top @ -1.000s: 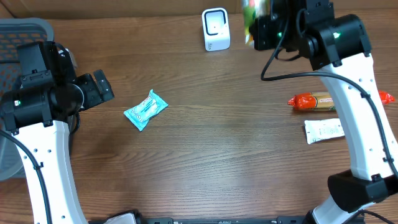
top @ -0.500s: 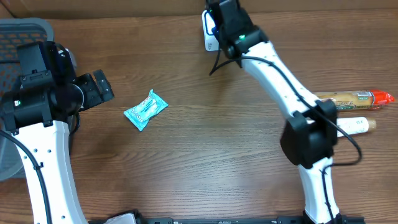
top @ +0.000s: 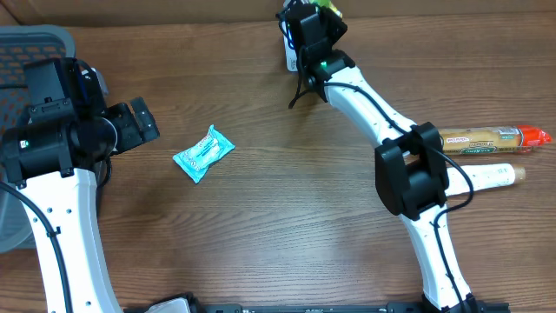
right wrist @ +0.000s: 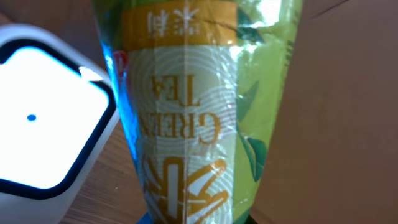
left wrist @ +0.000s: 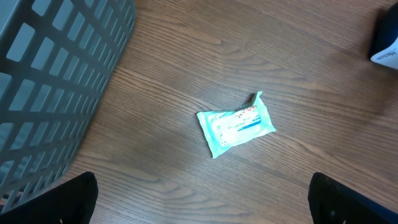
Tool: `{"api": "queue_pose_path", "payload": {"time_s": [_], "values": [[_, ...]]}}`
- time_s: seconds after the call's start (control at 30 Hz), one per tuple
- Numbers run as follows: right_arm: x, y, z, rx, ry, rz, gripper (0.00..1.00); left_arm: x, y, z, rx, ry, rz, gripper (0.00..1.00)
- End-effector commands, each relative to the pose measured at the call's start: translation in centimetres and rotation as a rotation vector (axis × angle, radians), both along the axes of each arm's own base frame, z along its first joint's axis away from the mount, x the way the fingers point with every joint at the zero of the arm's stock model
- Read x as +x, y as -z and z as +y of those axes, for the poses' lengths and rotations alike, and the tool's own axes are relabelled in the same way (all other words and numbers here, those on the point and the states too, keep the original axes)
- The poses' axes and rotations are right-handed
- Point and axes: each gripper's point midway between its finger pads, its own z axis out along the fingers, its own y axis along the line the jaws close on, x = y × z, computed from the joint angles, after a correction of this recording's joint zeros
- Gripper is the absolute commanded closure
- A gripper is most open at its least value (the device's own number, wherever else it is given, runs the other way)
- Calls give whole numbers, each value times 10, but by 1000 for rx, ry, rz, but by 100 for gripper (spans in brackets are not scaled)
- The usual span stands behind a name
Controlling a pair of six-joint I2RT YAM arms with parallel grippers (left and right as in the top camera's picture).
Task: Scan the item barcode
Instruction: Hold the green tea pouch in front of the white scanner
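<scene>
My right gripper [top: 311,21] reaches to the table's far edge and is shut on a green tea packet [right wrist: 199,106]. The packet is green and white with gold lettering, and a bit of it shows past the gripper [top: 327,8] in the overhead view. It hangs right beside the white barcode scanner [right wrist: 43,118], whose face is lit. In the overhead view the arm hides most of the scanner [top: 292,57]. No barcode shows on the packet's visible side. My left gripper [top: 139,123] stands open at the left, apart from everything, with its fingertips wide over bare wood [left wrist: 208,208].
A teal wipes packet [top: 203,153] lies left of centre, also below the left wrist [left wrist: 236,123]. A grey basket [top: 30,48] stands at the far left. An orange-capped sausage stick [top: 491,137] and a white tube [top: 486,176] lie at the right.
The right arm has swung left along the far edge with the packet, from right of the scanner to over it. The left arm has not moved.
</scene>
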Motion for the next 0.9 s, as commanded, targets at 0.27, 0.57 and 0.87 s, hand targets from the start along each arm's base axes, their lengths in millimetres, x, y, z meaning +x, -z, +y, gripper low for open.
{"api": "queue_pose_path", "payload": {"time_s": [0.27, 0.57, 0.87], "values": [[9, 20, -8, -45, 42, -15, 96, 2, -5, 1, 10, 15, -12, 1], [9, 14, -14, -82, 71, -32, 96, 2, -5, 1, 10, 15, -12, 0], [5, 5, -24, -107, 131, -50, 96, 2, -5, 1, 10, 15, -12, 0]]}}
